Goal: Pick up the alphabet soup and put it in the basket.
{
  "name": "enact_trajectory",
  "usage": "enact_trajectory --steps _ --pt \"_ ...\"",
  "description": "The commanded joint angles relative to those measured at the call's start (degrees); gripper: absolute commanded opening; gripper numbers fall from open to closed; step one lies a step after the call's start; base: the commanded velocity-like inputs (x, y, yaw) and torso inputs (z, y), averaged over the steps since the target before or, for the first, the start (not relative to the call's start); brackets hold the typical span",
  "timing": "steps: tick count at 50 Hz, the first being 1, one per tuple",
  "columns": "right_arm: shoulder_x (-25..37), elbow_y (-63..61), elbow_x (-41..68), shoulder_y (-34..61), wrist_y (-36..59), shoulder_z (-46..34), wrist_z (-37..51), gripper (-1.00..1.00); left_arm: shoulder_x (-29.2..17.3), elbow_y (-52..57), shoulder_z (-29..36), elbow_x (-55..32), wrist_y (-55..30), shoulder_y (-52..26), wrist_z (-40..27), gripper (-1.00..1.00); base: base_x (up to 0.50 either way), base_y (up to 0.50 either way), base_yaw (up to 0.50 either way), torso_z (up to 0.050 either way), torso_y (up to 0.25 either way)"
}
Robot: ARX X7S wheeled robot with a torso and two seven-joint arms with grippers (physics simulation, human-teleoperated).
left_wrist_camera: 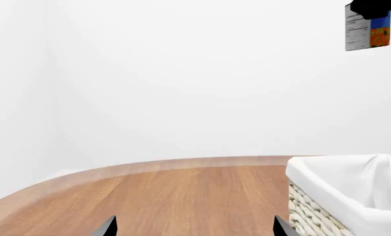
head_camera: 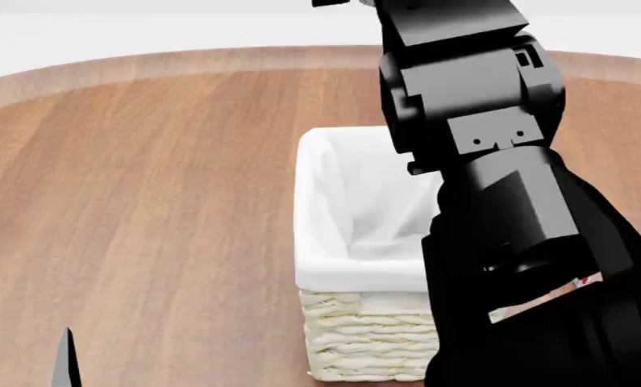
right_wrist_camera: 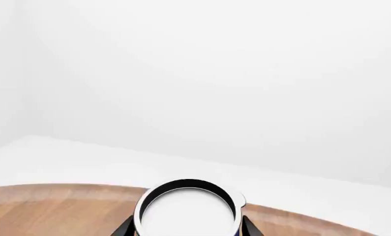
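Observation:
The alphabet soup (right_wrist_camera: 187,211) fills the space between my right gripper's fingers (right_wrist_camera: 124,228); its pale whitish top faces the wrist camera. My right gripper (right_wrist_camera: 185,231) is shut on it. In the left wrist view the soup (left_wrist_camera: 368,30) hangs high in the air, blue label and orange picture showing, with a black gripper part on top. The basket (head_camera: 347,242), cream wicker with a white liner, stands in the middle of the wooden table; my right arm (head_camera: 493,161) is above it. The basket's corner also shows in the left wrist view (left_wrist_camera: 340,196). My left gripper (left_wrist_camera: 194,228) is open and empty, beside the basket.
The round wooden table (head_camera: 137,177) has a pale rim and a white wall behind it. A left fingertip (head_camera: 64,363) shows at the bottom left of the head view. My right arm hides the basket's right side.

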Motion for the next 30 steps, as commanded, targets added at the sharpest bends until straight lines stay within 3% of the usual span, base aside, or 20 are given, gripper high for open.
enact_trajectory --steps 1,3,14,30 --pt "-1.15 2.89 -9.42 -0.91 6.95 9.02 -2.44 -1.0 -0.07 -0.51 0.21 -0.18 0.21 -0.18 -0.06 1.0 0.0 0.0 0.0 0.0 0.0" --pt "-1.16 2.89 -11.32 -1.15 8.18 12.0 -2.95 -1.0 -0.05 -0.64 0.27 -0.18 0.21 -0.26 -0.05 1.0 0.0 0.0 0.0 0.0 0.0" --pt "-1.17 2.89 -10.43 -3.88 12.56 9.09 -5.56 -1.0 -0.11 -1.16 0.66 -0.22 0.42 -0.45 -0.02 1.0 0.0 0.0 0.0 0.0 0.001" --pt "-1.17 2.89 -17.89 -9.31 14.18 18.12 -7.33 -1.0 -0.42 -1.04 0.78 -0.48 0.26 -0.39 -0.3 1.0 0.0 0.0 0.0 0.001 0.001"
